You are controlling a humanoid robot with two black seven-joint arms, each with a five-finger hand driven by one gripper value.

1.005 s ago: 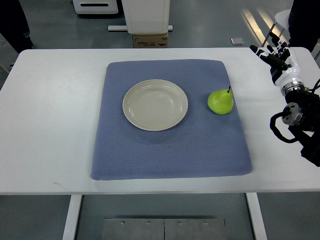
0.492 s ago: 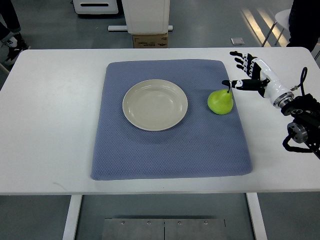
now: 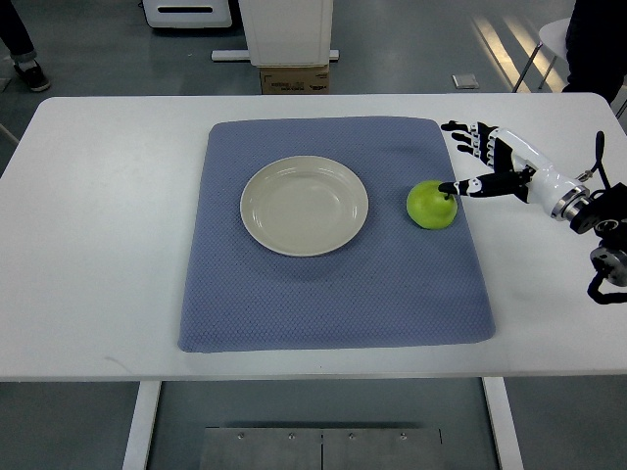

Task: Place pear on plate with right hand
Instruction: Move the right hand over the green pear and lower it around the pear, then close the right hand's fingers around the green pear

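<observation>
Pear point(image 3: 431, 204) sits on the blue mat point(image 3: 333, 284), near the mat's right edge and toward the far right part of the white worktop point(image 3: 98, 245). Green, lying just right of the plate point(image 3: 305, 206) with a clear strip of mat between them, not touching. Plate is cream, round, nothing on it, roughly mid-mat and slightly toward the far edge. Right hand point(image 3: 485, 162) comes in from the worktop's right edge, arm white with black joints, reaching left across the mat's right border. Fingers point(image 3: 460, 128) are spread apart and hold nothing; upper ones fan out toward the mat's far right corner. One lower digit points at the pear and its tip is at the pear's right top side, by the stem; contact looks likely but can't confirm from this angle. No wrap around the fruit. Left arm isn't visible anywhere along the left edge.
</observation>
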